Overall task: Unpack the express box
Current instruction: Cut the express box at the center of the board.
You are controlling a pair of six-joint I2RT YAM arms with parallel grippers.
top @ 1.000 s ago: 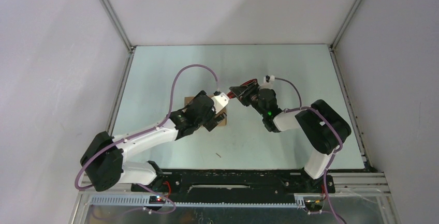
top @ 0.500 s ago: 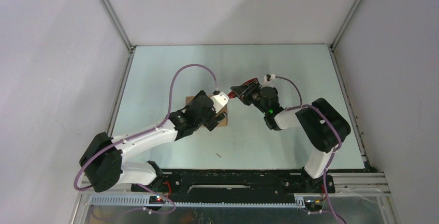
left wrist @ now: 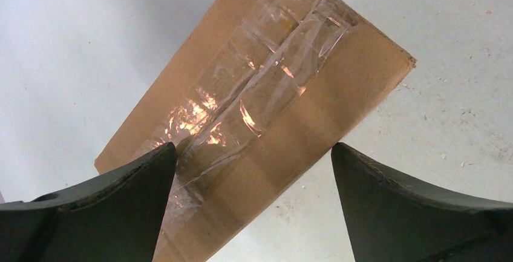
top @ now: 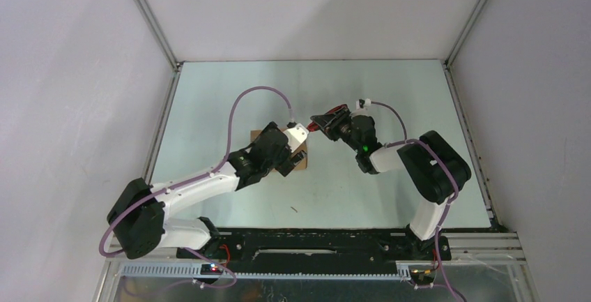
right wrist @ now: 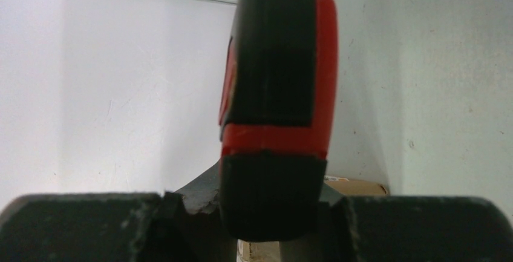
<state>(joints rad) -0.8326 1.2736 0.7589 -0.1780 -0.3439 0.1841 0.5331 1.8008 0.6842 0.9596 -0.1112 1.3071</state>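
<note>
The express box (left wrist: 266,123), a brown carton with clear tape along its seam, lies on the table under my left gripper (left wrist: 254,171). That gripper hangs over it with its dark fingers (left wrist: 121,207) wide open, one over the taped top and the other beside the box's edge. From above only small bits of the box (top: 256,134) show past the left gripper (top: 296,150). My right gripper (top: 327,122) is shut on a red-and-black utility knife (right wrist: 275,92), held up just right of the box. A corner of the box (right wrist: 357,186) shows behind the knife.
The pale green table (top: 390,86) is walled by white panels with metal rails (top: 150,19) at the corners. A purple cable (top: 240,103) loops up from the left arm. A small dark speck (top: 295,209) lies near the front.
The right arm's wrist has stayed almost still with the knife. The left arm and the box have stayed put.
</note>
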